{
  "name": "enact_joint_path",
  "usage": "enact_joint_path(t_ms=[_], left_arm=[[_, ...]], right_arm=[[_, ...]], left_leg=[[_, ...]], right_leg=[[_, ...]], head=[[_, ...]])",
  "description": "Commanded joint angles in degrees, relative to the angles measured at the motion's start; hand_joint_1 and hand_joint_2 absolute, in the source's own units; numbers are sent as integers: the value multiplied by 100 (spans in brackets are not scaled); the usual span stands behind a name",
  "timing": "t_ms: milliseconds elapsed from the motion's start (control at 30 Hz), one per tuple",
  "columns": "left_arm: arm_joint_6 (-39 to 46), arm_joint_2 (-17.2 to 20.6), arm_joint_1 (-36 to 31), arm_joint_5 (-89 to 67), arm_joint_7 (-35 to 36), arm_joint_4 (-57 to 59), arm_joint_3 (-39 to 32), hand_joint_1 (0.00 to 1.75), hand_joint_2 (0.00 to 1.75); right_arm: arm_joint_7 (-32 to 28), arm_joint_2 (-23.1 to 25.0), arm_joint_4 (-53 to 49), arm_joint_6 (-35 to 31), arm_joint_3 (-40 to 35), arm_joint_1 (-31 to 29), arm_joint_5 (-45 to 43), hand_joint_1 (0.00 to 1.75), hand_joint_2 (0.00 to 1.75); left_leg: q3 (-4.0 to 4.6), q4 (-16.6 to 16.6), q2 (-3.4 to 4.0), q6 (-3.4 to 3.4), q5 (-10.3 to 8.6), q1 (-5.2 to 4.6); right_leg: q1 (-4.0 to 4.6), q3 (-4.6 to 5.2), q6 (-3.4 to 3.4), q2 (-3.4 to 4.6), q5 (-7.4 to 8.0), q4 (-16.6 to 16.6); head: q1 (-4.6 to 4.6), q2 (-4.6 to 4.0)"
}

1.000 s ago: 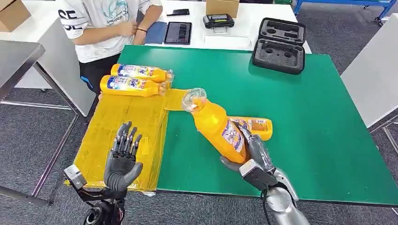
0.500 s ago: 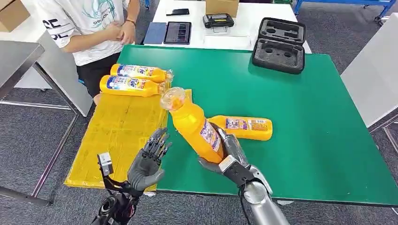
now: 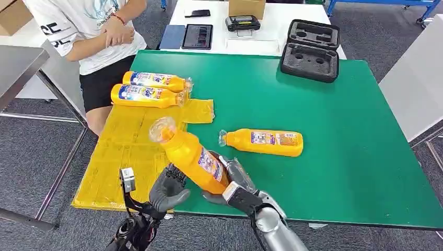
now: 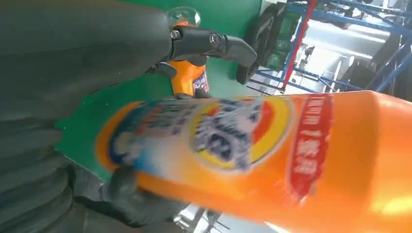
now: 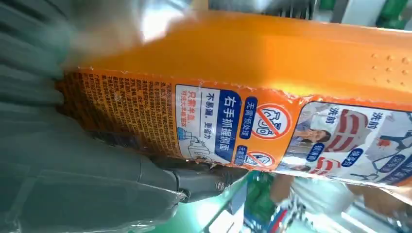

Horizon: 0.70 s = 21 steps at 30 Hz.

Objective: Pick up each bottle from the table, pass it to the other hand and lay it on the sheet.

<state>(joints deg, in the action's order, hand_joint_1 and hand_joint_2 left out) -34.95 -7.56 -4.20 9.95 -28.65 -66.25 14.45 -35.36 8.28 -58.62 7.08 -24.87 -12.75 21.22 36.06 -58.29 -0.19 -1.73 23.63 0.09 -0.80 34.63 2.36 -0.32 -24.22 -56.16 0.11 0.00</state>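
Note:
My right hand [image 3: 236, 187] grips an orange bottle [image 3: 191, 156] by its base and holds it tilted above the table's front edge, clear cap toward the yellow sheet [image 3: 130, 149]. My left hand [image 3: 170, 189] is open beside the bottle's lower side. In the left wrist view the bottle [image 4: 272, 160] is in front of the left hand [image 4: 68, 73], whose thumb stands clear of it. The right wrist view has the right hand [image 5: 77, 179] under the bottle's label [image 5: 291, 121]. Two bottles [image 3: 151, 81] [image 3: 146, 95] lie on the sheet's far end. Another bottle [image 3: 264, 142] lies on the green table [image 3: 324, 130].
A person [image 3: 89, 31] stands at the table's far left corner, arms folded. A black foam case [image 3: 311, 49] sits at the far edge. Behind it a white table carries a tablet [image 3: 197, 36] and a small device [image 3: 243, 22]. A grey table [image 3: 18, 65] stands at left.
My right hand has carried the bottle left and toward me, from over the green table to the sheet's edge. My left hand has moved right to meet it. The person has shifted left.

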Motion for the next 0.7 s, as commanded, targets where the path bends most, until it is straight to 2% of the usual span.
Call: enact_joint_path(t_ms=[33,233,300,367,500,700], left_arm=[[4,118,-299,23,27,580,144,0,175],[-182,128,-336,349,9,662,59,0,175],[-880,118,-358,1099,272,765,37,0,175],[-1044,146,-311,1386,347,623,48,0,175],[-693,136,-315,1543,391,600,-108,0,175],[-692,148,-292,1672,459,594,-97,0,175]], right_arm=[[-13,-4,626,20,-292,-272,1,175,175],[-17,34,960,99,-565,-337,95,175,175],[-74,69,1190,98,-692,-414,114,175,175],[-96,98,1353,104,-776,-482,140,175,175],[-130,122,1442,252,-932,-492,193,175,175],[-134,135,1759,278,-1050,-673,225,175,175]], left_leg=[[-16,5,1,5,4,2],[-16,6,4,6,4,2],[-26,7,11,8,8,4],[-31,9,10,9,8,3],[-22,5,1,8,6,4],[-26,5,6,8,9,6]], right_leg=[[3,-16,-6,1,-3,5],[2,-14,-6,4,-3,5],[4,-23,-9,12,-4,7],[3,-27,-11,12,-5,7],[5,-19,-9,4,-6,4],[5,-23,-9,8,-7,5]], head=[[2,0],[0,0],[2,0],[2,0],[-2,0],[0,0]])
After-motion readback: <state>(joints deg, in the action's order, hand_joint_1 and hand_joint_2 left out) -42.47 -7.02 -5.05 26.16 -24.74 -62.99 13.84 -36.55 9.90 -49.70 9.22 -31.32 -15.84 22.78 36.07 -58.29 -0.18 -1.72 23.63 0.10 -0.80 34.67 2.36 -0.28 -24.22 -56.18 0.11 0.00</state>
